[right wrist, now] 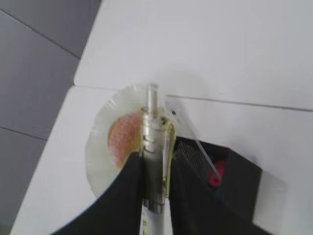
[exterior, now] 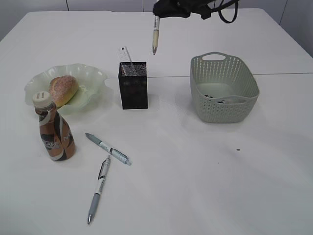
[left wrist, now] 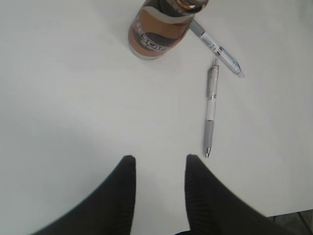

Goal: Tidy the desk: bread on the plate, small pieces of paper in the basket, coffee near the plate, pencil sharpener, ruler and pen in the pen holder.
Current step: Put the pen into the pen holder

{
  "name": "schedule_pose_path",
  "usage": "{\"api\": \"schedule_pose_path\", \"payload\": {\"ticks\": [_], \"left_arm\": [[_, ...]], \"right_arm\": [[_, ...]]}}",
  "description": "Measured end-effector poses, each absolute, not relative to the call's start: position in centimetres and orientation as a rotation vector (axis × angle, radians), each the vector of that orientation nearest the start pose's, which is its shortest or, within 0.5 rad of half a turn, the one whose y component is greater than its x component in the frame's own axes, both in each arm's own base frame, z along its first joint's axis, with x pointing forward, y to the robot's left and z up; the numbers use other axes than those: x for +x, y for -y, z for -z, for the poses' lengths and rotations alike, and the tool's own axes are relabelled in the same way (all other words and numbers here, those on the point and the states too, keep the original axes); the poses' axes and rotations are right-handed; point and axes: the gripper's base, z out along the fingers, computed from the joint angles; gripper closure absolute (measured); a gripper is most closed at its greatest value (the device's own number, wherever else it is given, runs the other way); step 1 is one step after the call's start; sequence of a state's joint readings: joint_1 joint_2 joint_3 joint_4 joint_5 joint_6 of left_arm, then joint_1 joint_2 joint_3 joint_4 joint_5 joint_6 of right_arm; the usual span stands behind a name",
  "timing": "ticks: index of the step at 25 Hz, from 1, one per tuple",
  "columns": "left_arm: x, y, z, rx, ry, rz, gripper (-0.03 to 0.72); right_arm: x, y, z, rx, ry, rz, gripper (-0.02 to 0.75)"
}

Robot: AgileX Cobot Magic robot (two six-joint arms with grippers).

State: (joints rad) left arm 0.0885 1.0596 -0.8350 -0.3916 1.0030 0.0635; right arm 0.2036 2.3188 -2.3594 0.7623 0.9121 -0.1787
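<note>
My right gripper (exterior: 157, 14) is shut on a cream-barrelled pen (exterior: 155, 35) that hangs tip down, high above and just right of the black mesh pen holder (exterior: 133, 86); the pen also shows in the right wrist view (right wrist: 155, 161). The holder has a clear ruler (exterior: 126, 58) standing in it, and a pink object (right wrist: 215, 177) shows inside it. Bread (exterior: 63, 89) lies on the green wavy plate (exterior: 93, 78). The coffee bottle (exterior: 54, 130) stands in front of the plate. Two grey pens (exterior: 108, 149) (exterior: 99, 188) lie on the table. My left gripper (left wrist: 158, 161) is open and empty, high above the table.
A green basket (exterior: 225, 88) stands to the right of the pen holder, with small pieces of paper (exterior: 222, 99) at its bottom. A tiny dark speck (exterior: 238, 150) lies on the white table in front of the basket.
</note>
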Motion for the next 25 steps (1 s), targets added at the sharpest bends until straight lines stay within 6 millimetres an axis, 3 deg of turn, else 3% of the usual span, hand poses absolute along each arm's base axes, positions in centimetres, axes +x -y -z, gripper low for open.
{"api": "schedule_pose_path", "payload": {"ticks": [3,7,25], "left_arm": [[18.8,1.3,-29.9,-0.218,-2.643,0.456,0.434],[18.8,1.3,-29.9,-0.218,-2.642,0.456,0.434],[18.8,1.3,-29.9,-0.219,-2.639,0.455,0.434]], "right_arm": [[51.3,-15.9,-30.9,-0.163,-2.162,-1.007,0.643],[52.3,-16.5,-28.9,-0.168,-2.113,-1.084,0.643],[54.3,-17.2,-23.8,-0.228,-2.012,-1.114,0.644]]}}
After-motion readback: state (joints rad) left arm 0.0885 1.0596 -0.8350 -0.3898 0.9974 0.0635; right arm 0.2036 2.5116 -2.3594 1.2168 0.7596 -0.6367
